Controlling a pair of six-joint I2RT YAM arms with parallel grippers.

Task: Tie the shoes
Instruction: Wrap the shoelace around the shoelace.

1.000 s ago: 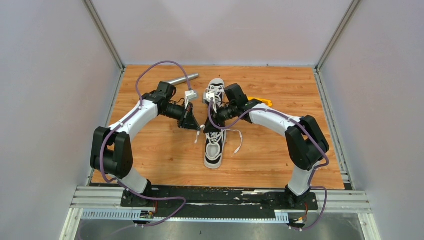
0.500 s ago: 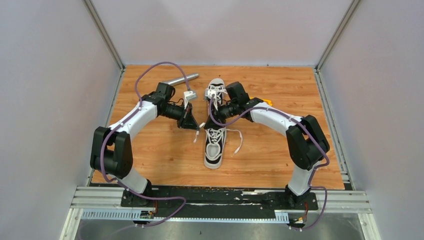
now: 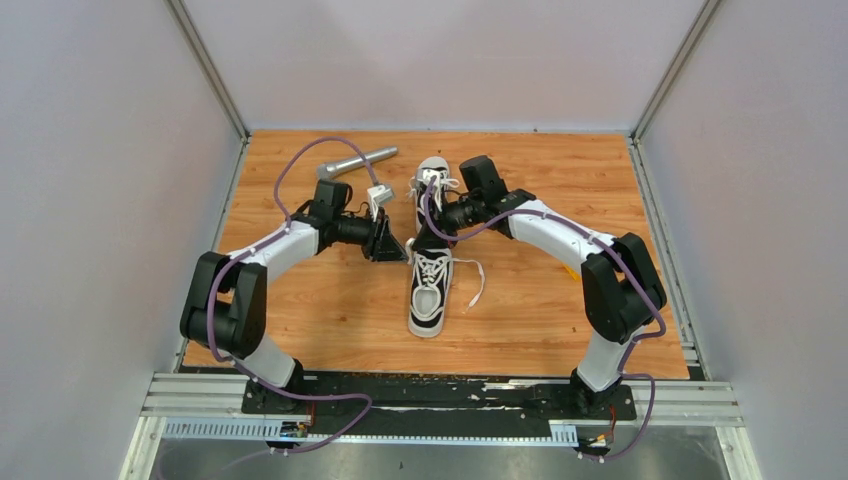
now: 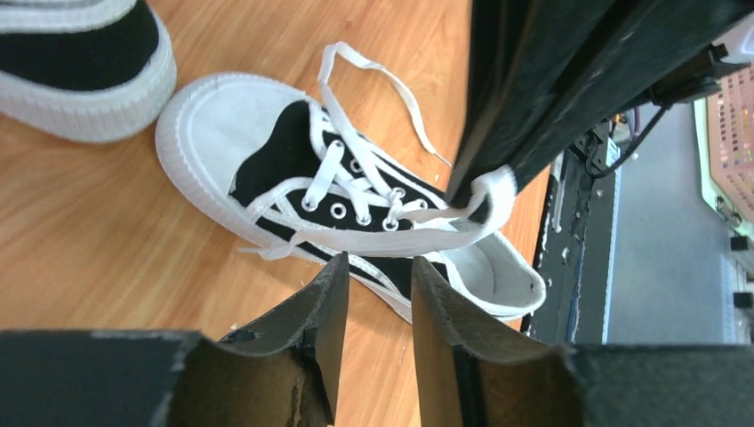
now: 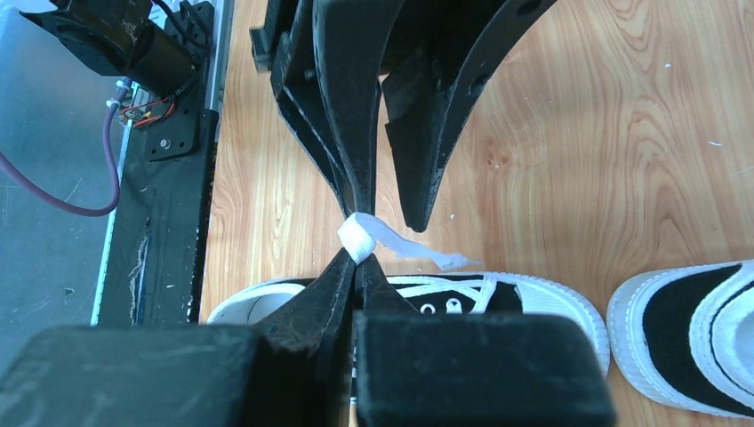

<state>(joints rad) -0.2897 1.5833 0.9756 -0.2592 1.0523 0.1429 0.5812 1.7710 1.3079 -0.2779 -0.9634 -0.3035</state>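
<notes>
Sneakers, a pair of small black-and-white canvas low-tops with white rubber soles, are lying end to end in the middle of the wood-grain table (image 3: 300, 310). The near shoe (image 3: 428, 300) is sitting with its heel towards the arm bases and its long white lace (image 5: 357, 237) undone. The far shoe (image 3: 432, 178) is resting just beyond its toe cap.

You are watching a handover. A second ago the left gripper (image 4: 380, 267) was pinched shut and the right gripper (image 5: 356, 258) was standing part open; now the roles are reversing. The right gripper's fingers are clamping flat on a fold of the lace, holding it up with its loose end hanging slack. The left gripper's fingers are standing a narrow gap apart with nothing between them, hovering just beside the right fingertips above the near shoe. The left arm is also sitting lower than before.

Judgement: the lace is passing into right-hand control, freeing the left gripper to take the other end or a second loop. No knot or bow is showing on the near shoe, so the tying is looking early. The far shoe's laces are appearing too small overhead to assess. A grey metal cylinder (image 3: 355, 160) is lying on the far half of the table, just left of centre, close to the far shoe.
</notes>
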